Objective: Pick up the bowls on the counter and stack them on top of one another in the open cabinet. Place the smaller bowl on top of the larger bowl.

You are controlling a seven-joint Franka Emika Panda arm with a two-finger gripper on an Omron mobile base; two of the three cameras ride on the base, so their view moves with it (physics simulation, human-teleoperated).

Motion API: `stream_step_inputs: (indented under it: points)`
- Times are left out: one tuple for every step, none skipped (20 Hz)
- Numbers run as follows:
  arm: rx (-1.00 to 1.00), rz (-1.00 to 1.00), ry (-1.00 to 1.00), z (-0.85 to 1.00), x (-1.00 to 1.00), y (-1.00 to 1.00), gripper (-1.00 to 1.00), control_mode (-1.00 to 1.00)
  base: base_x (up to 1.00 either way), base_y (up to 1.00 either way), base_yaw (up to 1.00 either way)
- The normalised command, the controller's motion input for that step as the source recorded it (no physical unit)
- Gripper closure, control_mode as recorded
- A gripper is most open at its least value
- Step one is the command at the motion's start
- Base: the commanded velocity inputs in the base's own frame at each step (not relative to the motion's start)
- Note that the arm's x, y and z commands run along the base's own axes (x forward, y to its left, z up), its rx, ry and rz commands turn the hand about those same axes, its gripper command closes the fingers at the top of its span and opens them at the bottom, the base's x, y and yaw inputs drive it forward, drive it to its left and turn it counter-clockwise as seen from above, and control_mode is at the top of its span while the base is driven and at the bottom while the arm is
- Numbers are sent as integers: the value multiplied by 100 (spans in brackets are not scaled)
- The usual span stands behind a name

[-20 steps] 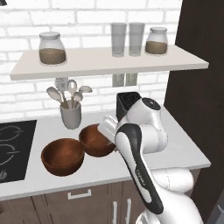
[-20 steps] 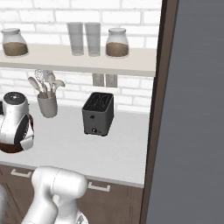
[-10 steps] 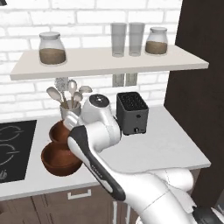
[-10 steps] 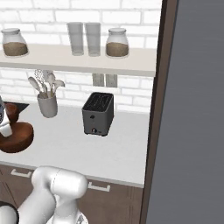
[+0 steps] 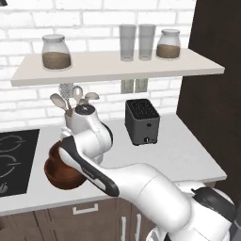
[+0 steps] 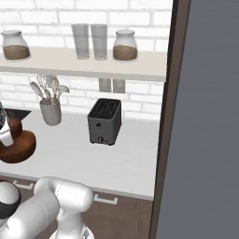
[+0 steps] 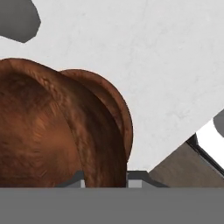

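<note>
Neither bowl has reached the open cabinet (image 5: 117, 66) yet, so the task is in its first carry. In the hand view the gripper (image 7: 106, 179) is clamped on a bowl's rim, which runs up between the two dark tips with one tip inside the wall and one outside. From its reddish tone, and from the right base view, where a small reddish bowl sits high against the white hand above a wider one, I judge this to be the smaller bowl (image 7: 39, 131). It looks raised off the counter (image 5: 174, 155), close over the larger bowl (image 5: 63, 175), though the arm hides whether the two touch. The larger bowl rests near the counter's front edge, just beside the cooktop (image 5: 14, 160) and in front of the utensil cup (image 6: 50, 112); the toaster (image 5: 141, 121) stands well apart, toward the back wall. The shelf carries two jars and two glasses (image 5: 136, 41), with a bare stretch between the left jar (image 5: 56, 52) and the glasses. Both placements are left to do. Since the small bowl must end up on top, it can be set into the larger one on the counter first, and the stack can then go up together.
</note>
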Motion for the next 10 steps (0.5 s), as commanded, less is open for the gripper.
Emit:
stream_step_inputs:
  points:
    - [-4,0,6,-61,24,0,100,-100,0,0,0]
    - [-4,0,3,-57,23,0,100,-100,0,0,0]
    - [-5,0,2,-57,24,0,100,-100,0,0,0]
    - [-5,0,0,-55,24,0,100,-100,0,0,0]
    - [-4,0,0,-50,26,3,100,-100,0,0,0]
    - [-3,0,0,-44,26,5,100,-100,0,0,0]
    - [-3,0,0,-39,26,6,100,-100,0,0,0]
    - [-1,0,-1,-33,21,6,100,-100,0,0,0]
    - [0,0,-1,-31,19,5,100,-100,0,0,0]
    - [0,0,-3,-30,12,6,100,-100,0,0,0]
